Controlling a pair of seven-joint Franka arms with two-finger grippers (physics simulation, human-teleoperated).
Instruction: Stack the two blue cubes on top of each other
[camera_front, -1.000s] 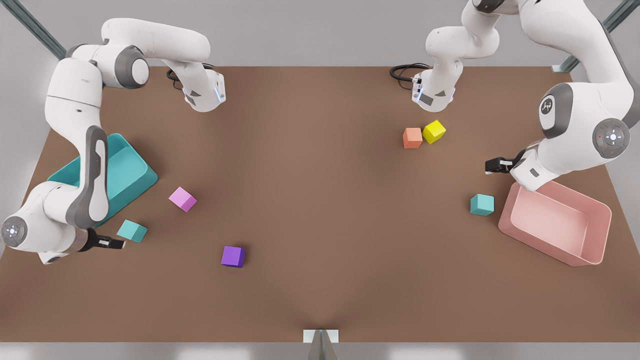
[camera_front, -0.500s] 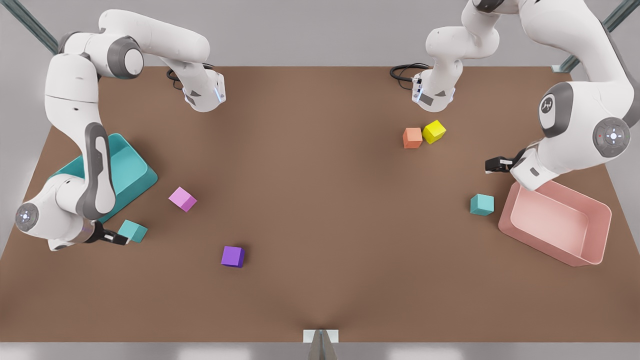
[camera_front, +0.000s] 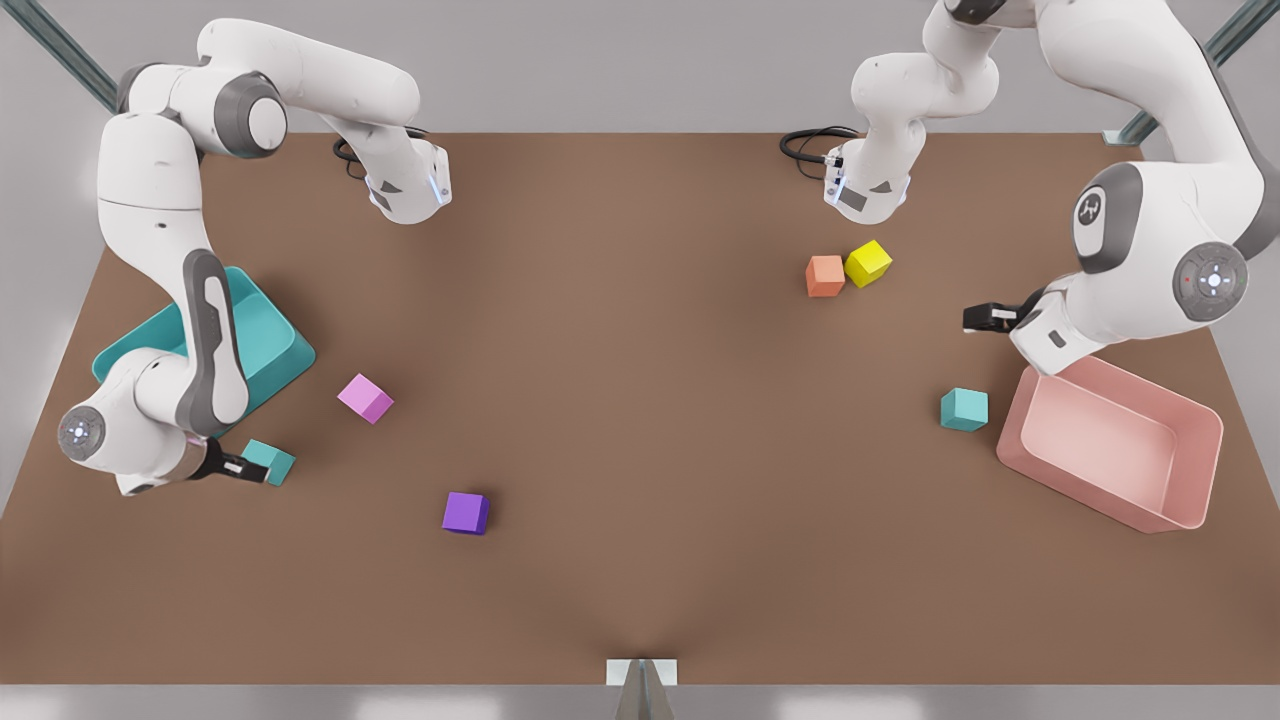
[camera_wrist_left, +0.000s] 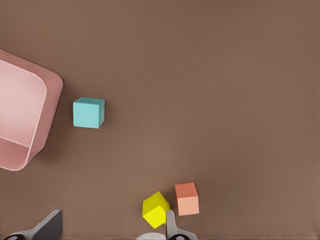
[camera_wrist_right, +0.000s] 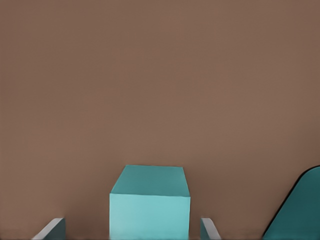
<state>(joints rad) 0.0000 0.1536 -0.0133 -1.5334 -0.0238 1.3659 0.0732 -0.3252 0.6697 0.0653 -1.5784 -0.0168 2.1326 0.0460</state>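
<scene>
Beside the teal bin (camera_front: 285, 345), the right hand (camera_front: 247, 468) straddles one blue cube (camera_front: 272, 461) on the desk (camera_front: 640, 420), fingers spread, partly hiding it. Near the pink bin (camera_front: 1110, 445), the other blue cube (camera_front: 964, 409) rests apart from the left hand (camera_front: 980, 318), spread open, its fingertips visible at the bottom edge of the left wrist view.

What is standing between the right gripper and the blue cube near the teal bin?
Nothing visible. The right gripper is already at that blue cube, its jaws open on either side. The left gripper hovers near the pink bin.
</scene>
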